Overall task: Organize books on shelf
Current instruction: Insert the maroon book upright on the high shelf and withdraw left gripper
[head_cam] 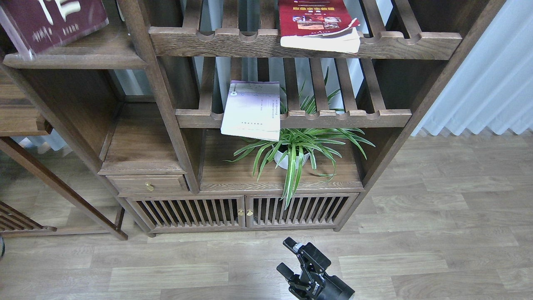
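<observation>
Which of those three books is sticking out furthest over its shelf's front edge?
The pale lavender-white paperback on the lower slatted rack: it overhangs far past the rail, above the potted plant. The red book overhangs slightly; the maroon one is off the shelf, held up by the left gripper.

At the upper left of the frame, the maroon book (pixel 54 21) bears large white Chinese characters, cut off by the frame edge, with smaller white ones beneath, too blurred to read. The red book (pixel 318 18) at top centre carries a yellow title line, illegible. The lavender-white book (pixel 252 109) shows only tiny unreadable print.
</observation>
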Available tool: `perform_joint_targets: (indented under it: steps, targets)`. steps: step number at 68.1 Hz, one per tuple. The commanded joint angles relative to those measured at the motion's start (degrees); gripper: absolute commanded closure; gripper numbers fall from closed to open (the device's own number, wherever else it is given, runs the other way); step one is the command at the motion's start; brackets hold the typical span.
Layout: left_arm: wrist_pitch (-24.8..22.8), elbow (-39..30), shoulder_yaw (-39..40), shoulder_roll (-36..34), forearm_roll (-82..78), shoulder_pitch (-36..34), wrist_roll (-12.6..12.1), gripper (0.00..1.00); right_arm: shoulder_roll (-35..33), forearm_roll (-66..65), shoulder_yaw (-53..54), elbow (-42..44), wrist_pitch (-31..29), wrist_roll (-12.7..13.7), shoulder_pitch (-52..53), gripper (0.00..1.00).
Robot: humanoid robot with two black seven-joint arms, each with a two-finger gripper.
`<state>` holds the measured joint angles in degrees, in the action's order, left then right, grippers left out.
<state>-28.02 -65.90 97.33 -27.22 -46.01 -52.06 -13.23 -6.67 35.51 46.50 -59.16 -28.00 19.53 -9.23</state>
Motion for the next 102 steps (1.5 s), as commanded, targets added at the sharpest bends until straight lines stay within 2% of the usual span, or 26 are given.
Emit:
perform_joint_targets:
  steps: [1, 22, 23, 36, 45, 59, 67, 68, 73, 89, 102]
  targets:
    - [0.0, 5.8, -1.8, -1.1, -0.6, -3.7, 0.0, 0.95, -0.1, 0.0, 0.0, 0.0, 0.0, 0.0, 0.0, 0.00]
    - [0.0, 19.0, -8.2, -1.2, -0.5, -14.9, 0.4, 0.95, -0.4, 0.1, 0.1, -0.3, 0.0, 0.0, 0.0, 0.00]
    - [0.0, 21.9, -10.0, -1.2, -0.4, -17.3, 0.4, 0.95, -0.4, 0.2, 0.1, -0.3, 0.0, 0.0, 0.0, 0.00]
    - [0.0, 33.1, -15.8, -0.3, 0.3, -24.0, 1.7, 0.95, -0.3, 0.2, 0.3, -0.7, 0.0, 0.0, 0.1, 0.00]
    - [0.0, 37.9, -17.6, 0.2, 0.5, -26.4, 1.9, 0.95, 0.0, 0.3, 1.3, -0.7, 0.0, 0.0, -0.1, 0.00]
    - [0.0, 39.9, -18.2, 1.6, 1.5, -26.6, 2.5, 0.95, 0.1, 0.3, 1.3, -0.7, 0.0, 0.0, -0.7, 0.00]
    - [0.0, 39.9, -19.4, 1.7, 2.5, -26.5, 5.9, 0.95, 0.0, 0.3, 1.3, -0.7, 0.0, 0.0, -0.7, 0.00]
    - [0.0, 39.9, -21.6, 1.5, 3.7, -26.4, 7.1, 0.95, 0.0, 0.3, 1.4, -1.0, 0.0, 0.0, -0.7, 0.00]
    - [0.0, 39.8, -25.0, 0.9, 5.5, -26.4, 8.0, 0.95, -0.1, 0.3, 1.4, -1.7, 0.0, 0.0, -0.8, 0.00]
    - [0.0, 39.3, -37.8, -1.6, 15.2, -26.8, 7.8, 0.96, -0.4, 0.6, 1.4, -2.1, 0.0, 0.1, -0.5, 0.00]
    - [0.0, 39.3, -41.5, -3.1, 19.7, -27.9, 4.9, 0.94, -2.9, 0.7, 1.4, -2.3, 0.0, 0.2, -0.1, 0.00]
